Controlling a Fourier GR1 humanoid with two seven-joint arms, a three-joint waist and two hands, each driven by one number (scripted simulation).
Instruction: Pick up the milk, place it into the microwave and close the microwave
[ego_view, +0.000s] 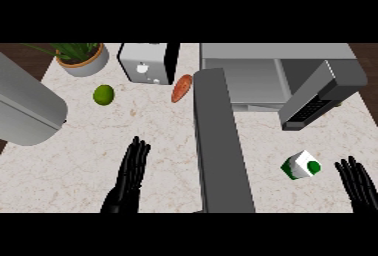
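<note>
The milk is seen standing on the marbled surface near the right edge, with bare room around it. The right hand is held just beside it, fingers straight, touching nothing. The left hand is likewise released. The grey boxy microwave is shown with its door swung wide.

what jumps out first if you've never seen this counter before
The open microwave at the upper right draws the eye first, its door swung out toward the viewer across the middle of the counter. Next comes the white and green milk carton at the lower right, just left of the open right hand. The left hand shows open at the lower left.
</note>
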